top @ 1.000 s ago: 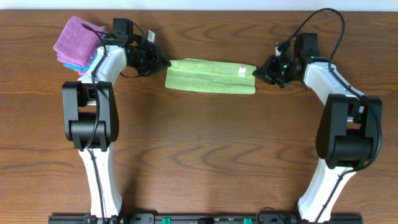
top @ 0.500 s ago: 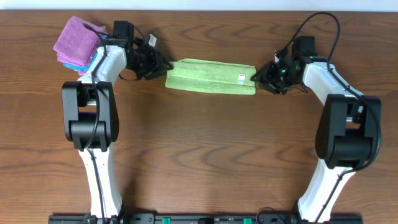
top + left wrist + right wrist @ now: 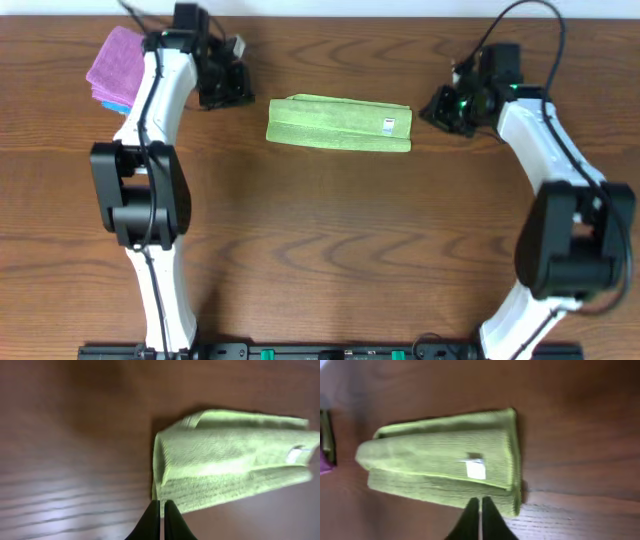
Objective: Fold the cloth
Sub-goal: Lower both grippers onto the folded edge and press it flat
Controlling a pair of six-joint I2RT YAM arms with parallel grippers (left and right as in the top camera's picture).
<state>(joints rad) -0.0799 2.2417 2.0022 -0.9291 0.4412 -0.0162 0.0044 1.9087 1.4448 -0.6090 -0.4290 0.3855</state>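
Cloth (image 3: pixel 338 123), light green and folded into a long band, lies flat toward 12 o'clock on the table (image 3: pixel 330 240). Its white tag (image 3: pixel 389 124) sits near the 3 o'clock end. Left gripper (image 3: pixel 238 94) hangs at 10 o'clock of the cloth, fingers pressed together, holding nothing, clear of the fabric. Right gripper (image 3: pixel 438 108) hangs at 3 o'clock, fingers likewise pressed together and empty, apart from the cloth. A purple cloth (image 3: pixel 118 58) over a blue one (image 3: pixel 120 103) sits at the 10 o'clock corner. The tabletop is dark brown wood grain.
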